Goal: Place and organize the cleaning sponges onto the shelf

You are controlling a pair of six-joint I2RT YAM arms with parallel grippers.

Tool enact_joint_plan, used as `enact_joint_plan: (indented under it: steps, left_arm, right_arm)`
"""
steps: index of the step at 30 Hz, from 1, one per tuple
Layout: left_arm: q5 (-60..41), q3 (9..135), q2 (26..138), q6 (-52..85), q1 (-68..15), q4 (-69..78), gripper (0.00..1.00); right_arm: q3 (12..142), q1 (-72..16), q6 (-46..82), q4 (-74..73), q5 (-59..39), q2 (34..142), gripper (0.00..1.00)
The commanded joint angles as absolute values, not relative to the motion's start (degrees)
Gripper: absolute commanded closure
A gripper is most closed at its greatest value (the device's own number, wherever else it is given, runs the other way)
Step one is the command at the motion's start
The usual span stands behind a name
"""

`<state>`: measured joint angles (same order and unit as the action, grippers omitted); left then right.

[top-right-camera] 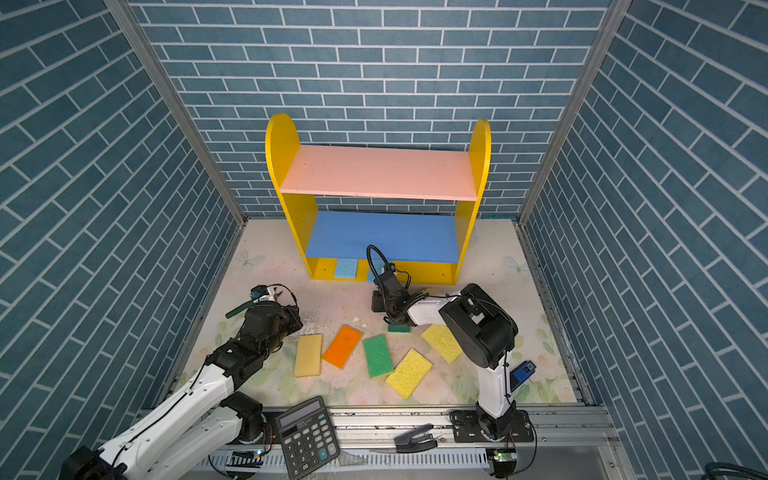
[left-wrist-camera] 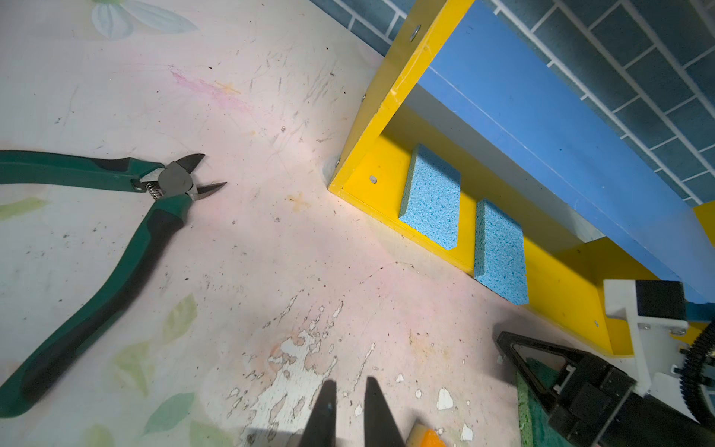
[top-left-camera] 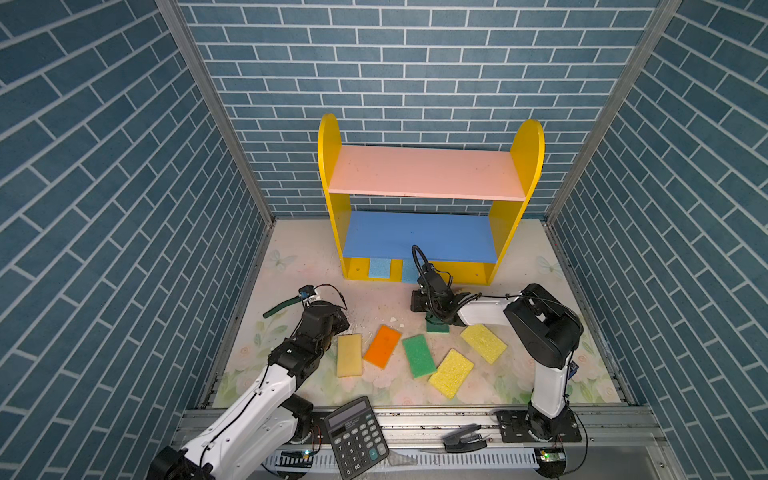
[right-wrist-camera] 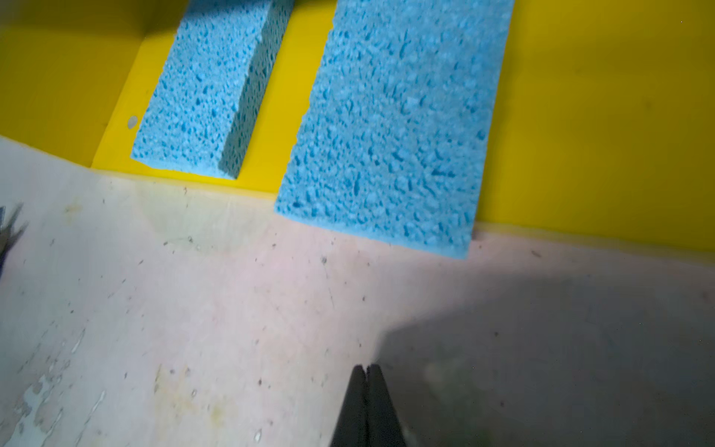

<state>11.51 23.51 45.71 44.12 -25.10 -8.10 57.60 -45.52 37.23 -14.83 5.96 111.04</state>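
The shelf (top-left-camera: 424,172) stands at the back. Two light blue sponges (left-wrist-camera: 431,197) (left-wrist-camera: 501,251) lie on its yellow base, and the second one overhangs the front edge (right-wrist-camera: 394,127). Loose on the table lie a pale yellow sponge (top-left-camera: 349,354), an orange one (top-left-camera: 382,346), a green one (top-left-camera: 419,355) and two yellow ones (top-left-camera: 451,372) (top-left-camera: 483,343). Another green sponge (top-left-camera: 437,328) sits partly under my right arm. My left gripper (left-wrist-camera: 350,383) hovers near the orange sponge's corner, slightly open and empty. My right gripper (right-wrist-camera: 365,365) is shut on nothing, in front of the shelf base.
Green-handled cutters (top-left-camera: 282,306) lie on the table to the left of the shelf. A black calculator (top-left-camera: 356,436) and a small black tool (top-left-camera: 461,438) rest on the front rail. Brick-pattern walls close in the back and both sides.
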Motion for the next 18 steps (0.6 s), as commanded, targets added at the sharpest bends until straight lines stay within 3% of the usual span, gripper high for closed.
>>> enact_joint_plan:
  steps: [1, 8, 18]
  left_arm:
    - [11.5, 23.1, 45.4, 43.6, -24.8, -8.7, 0.84]
    - [11.2, 23.3, 44.7, 43.4, -24.8, -12.2, 0.84]
    - [10.0, 23.2, 46.2, 43.9, -24.8, -11.4, 0.84]
  right_arm:
    - [59.6, -44.5, 38.3, -21.1, 6.2, 114.4, 1.00]
    - [59.3, -43.1, 42.1, -30.3, 4.8, 120.8, 1.00]
    - [60.7, -42.2, 46.0, -31.7, 7.9, 124.4, 1.00]
